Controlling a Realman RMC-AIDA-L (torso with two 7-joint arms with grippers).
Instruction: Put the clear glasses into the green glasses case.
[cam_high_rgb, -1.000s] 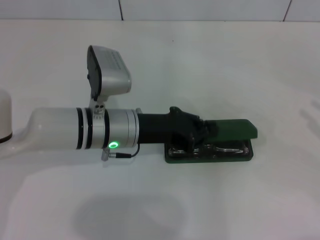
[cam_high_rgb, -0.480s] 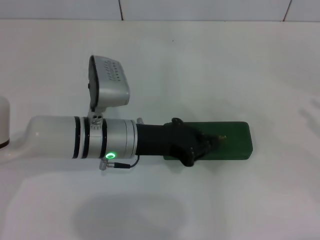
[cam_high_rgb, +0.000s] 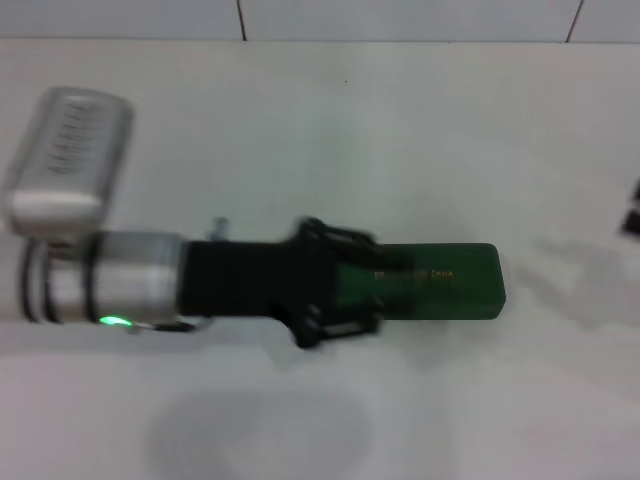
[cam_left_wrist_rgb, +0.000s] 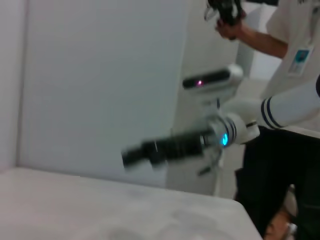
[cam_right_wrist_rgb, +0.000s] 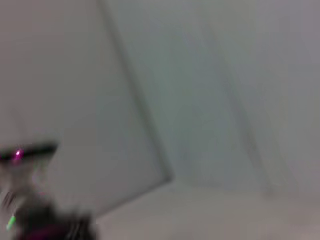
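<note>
Left claw (cam_high_rgb: 340, 283) sits over the left end of the green glasses case (cam_high_rgb: 440, 281); finger spacing cannot be determined because of blur. Case lies closed and flat on the white table (cam_high_rgb: 400, 130), gold lettering facing up. Right claw (cam_high_rgb: 632, 208) shows only at the table's right edge.

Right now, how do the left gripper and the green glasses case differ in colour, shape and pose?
The left gripper is black, while the green glasses case is dark green with small gold lettering. The gripper is irregular, its finger spacing impossible to determine because of blur; the case is a flat rectangle with rounded corners, lid shut. The gripper hangs on its arm over the case's left end; the case lies flat on the white table. Both are dark against that surface.
</note>
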